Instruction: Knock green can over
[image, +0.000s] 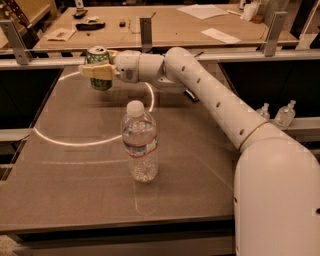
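Note:
The green can (100, 80) is held upright just above the far left of the brown table (200, 165), silver top showing. My gripper (98, 64) reaches in from the right at the end of the white arm (210, 95). One pale yellow finger (95, 71) lies across the can's front and the other sits behind its top, so the can is held between them. A clear water bottle (140, 142) with a white cap stands upright in the middle of the table, nearer the camera and apart from the gripper.
A metal rail (45, 61) runs along the table's back edge, with a wooden bench (175, 25) and papers behind it. Two small bottles (275, 114) stand off the table's right side. A white arc (75, 142) is marked on the tabletop.

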